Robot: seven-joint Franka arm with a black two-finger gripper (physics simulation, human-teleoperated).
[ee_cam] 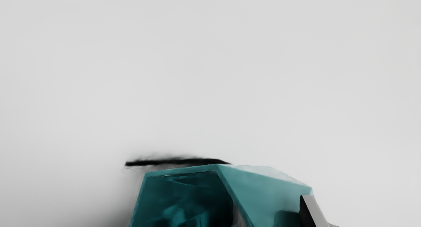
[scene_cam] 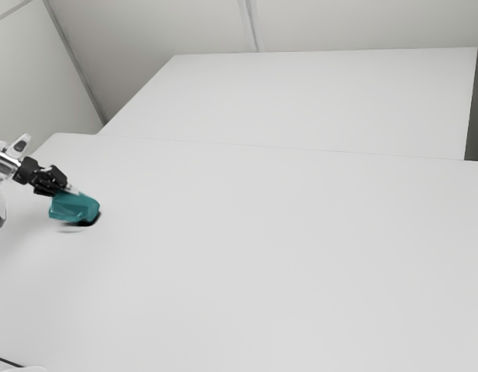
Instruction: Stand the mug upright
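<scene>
The gripper (scene_cam: 70,188) is at the exterior view's far left, at the upper side of the teal mug (scene_cam: 74,208). The mug is tipped over rather than upright, with a dark shadow under it. In the wrist view the angular mug (ee_cam: 266,187) lies at the bottom edge, its dark hollow inside visible. Part of the gripper (ee_cam: 314,210) stands against the mug's outer wall, at the side away from the opening. Whether it holds the mug is hidden, and so is most of the mug's lower part.
The white table (scene_cam: 262,240) stretches away toward the exterior view's right. Behind it is another pale flat surface (scene_cam: 308,101), with light walls beyond. A dark cable (scene_cam: 6,361) shows at the exterior view's lower left corner.
</scene>
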